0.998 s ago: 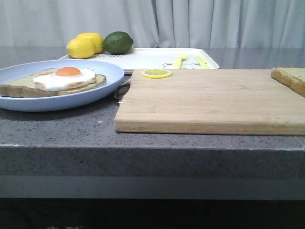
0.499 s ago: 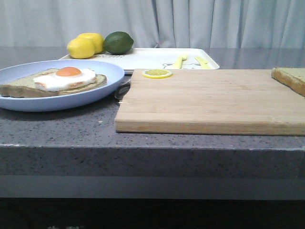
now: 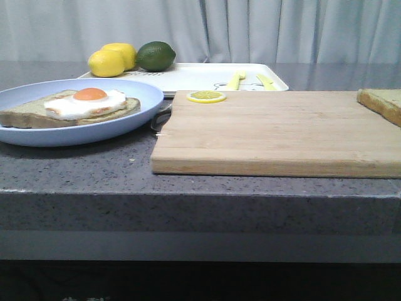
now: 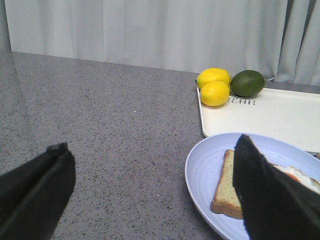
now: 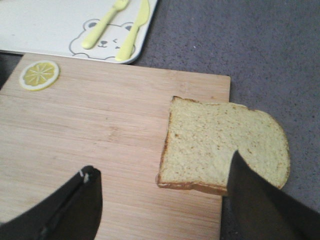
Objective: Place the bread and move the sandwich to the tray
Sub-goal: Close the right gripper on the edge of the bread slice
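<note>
Clearly the right gripper (image 5: 160,202), jaws spread wide and empty, hangs nearest the pale brown-crusted bread slice (image 5: 222,147), which overhangs the wooden cutting board's (image 5: 100,140) right edge.

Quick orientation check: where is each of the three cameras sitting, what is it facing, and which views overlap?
Front view: low at counter edge, facing forward over cutting board toward curtain; no robot parts visible.
Left wrist view: above counter, facing plate and tray; open left gripper shows.
Right wrist view: looking down on bread; open right gripper shows.
Shared: lemon slice appears in front and right wrist views.
</note>
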`<move>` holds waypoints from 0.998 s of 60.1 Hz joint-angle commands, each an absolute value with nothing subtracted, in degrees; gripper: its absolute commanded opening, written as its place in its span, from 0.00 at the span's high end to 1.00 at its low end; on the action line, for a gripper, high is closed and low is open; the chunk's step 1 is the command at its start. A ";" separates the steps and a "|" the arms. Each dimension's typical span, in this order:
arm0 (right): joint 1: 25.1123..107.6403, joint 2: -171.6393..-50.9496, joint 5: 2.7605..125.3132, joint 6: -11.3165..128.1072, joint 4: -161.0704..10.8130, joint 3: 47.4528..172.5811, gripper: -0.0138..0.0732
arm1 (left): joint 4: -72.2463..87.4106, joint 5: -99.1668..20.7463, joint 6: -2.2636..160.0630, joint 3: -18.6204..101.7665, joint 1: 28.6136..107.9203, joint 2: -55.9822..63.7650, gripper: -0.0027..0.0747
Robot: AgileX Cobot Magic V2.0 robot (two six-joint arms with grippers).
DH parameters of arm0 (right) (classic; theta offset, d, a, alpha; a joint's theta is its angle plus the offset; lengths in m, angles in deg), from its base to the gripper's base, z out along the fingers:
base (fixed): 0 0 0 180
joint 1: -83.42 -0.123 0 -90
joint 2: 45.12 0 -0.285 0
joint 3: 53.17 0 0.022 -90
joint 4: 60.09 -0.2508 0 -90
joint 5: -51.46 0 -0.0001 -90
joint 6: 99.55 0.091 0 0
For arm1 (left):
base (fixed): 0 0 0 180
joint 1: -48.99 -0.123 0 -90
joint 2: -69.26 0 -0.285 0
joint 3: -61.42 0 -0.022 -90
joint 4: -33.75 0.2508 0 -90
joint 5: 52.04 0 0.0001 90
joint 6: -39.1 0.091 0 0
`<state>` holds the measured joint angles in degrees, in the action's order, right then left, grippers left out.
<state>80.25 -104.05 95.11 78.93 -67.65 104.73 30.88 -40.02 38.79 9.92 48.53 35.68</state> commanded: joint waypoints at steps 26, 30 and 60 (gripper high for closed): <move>109.27 -133.24 109.34 65.28 -87.26 126.05 0.25 | 30.81 -44.91 38.42 11.85 48.50 35.03 0.15; 112.00 -137.29 114.18 59.56 -93.08 128.94 0.25 | 30.81 -44.91 38.42 11.85 48.50 35.03 0.15; 115.67 -155.70 128.03 52.46 -97.56 140.53 0.25 | 30.81 -44.89 38.42 11.85 49.83 35.03 0.15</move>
<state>116.20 -158.21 121.10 54.02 -96.23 138.68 30.88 -40.02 38.79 9.92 49.51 35.68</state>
